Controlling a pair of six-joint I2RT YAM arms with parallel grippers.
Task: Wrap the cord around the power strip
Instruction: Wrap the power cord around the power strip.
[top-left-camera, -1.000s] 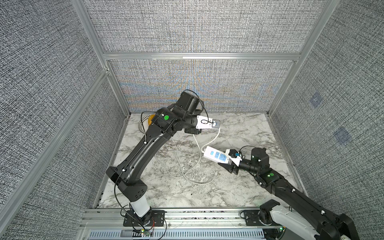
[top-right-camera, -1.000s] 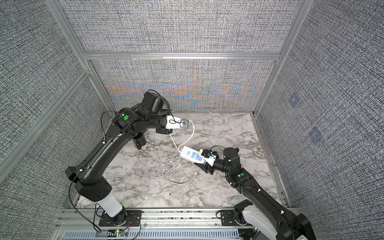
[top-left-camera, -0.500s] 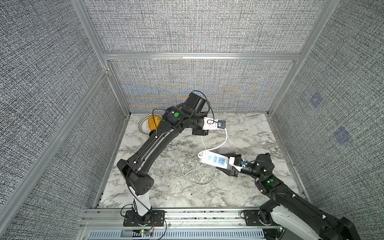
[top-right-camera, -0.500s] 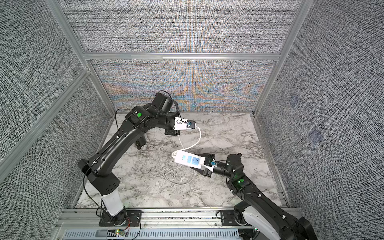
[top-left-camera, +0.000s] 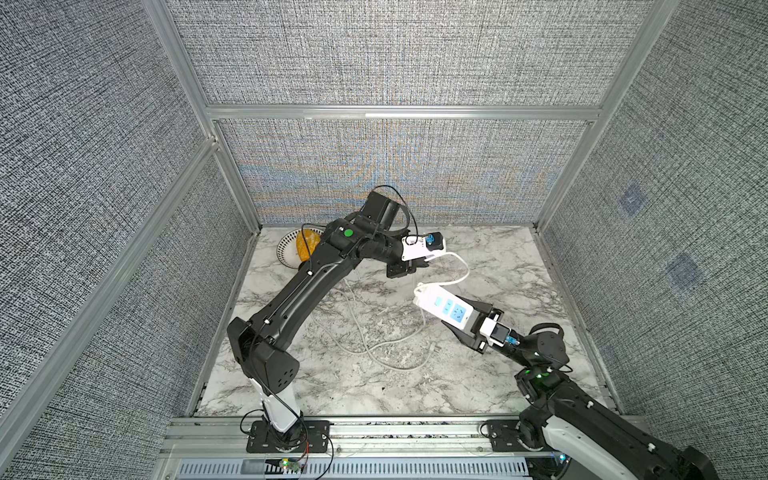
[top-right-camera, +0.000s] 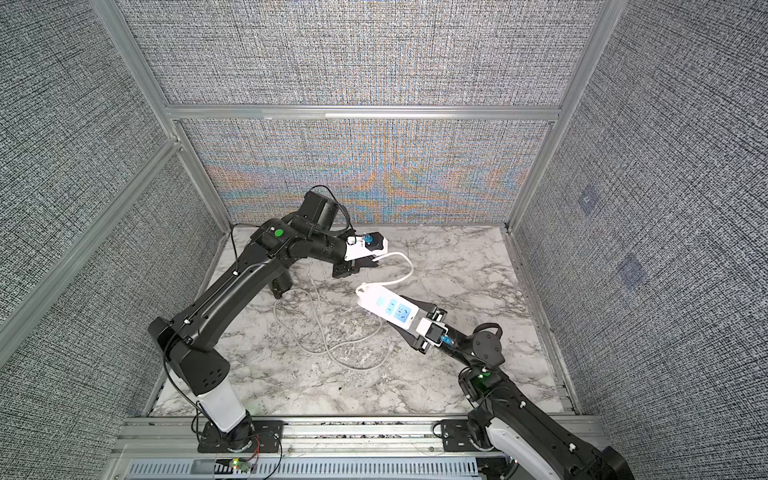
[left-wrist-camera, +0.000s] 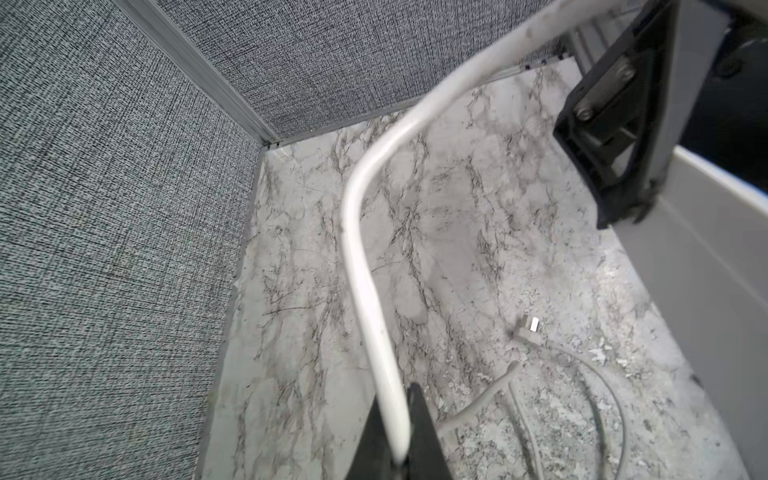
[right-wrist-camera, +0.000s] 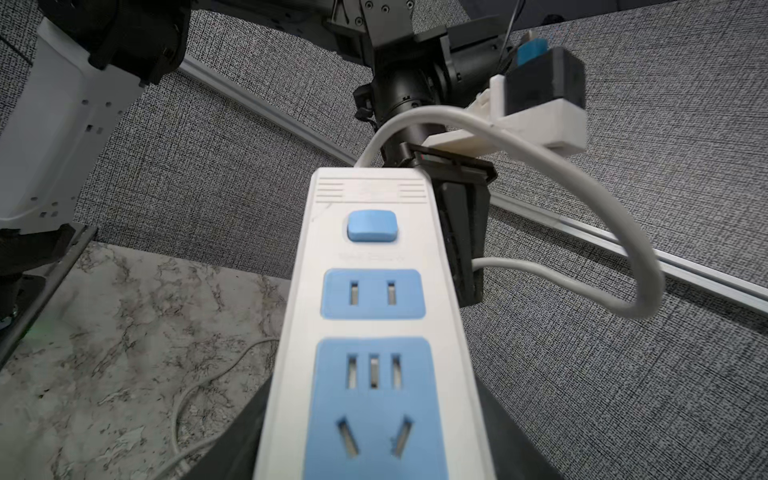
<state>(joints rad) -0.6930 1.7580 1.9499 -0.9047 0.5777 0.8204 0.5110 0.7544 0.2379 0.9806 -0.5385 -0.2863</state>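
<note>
Right wrist view: right jaws clamp the strip (right-wrist-camera: 365, 316), left jaws pinch the cord (right-wrist-camera: 436, 113); I see no wraps yet, slack lies on the desk (right-wrist-camera: 104, 332).

Enclosure: grey woven-fabric wall panels (top-left-camera: 374, 50) on three sides, seen in both top views. Aluminium frame bars (top-left-camera: 403, 112) at panel joints and corners. Lower back panel (top-left-camera: 395, 174) shows rainbow moiré bands. Two darker square patches (top-left-camera: 631, 200) on side wall by right arm. Floor: white marble-pattern slab (top-left-camera: 374, 390), grey veining, scuffed near middle. Aluminium rail (top-left-camera: 415, 430) along front edge. Light even, shadows soft.
</note>
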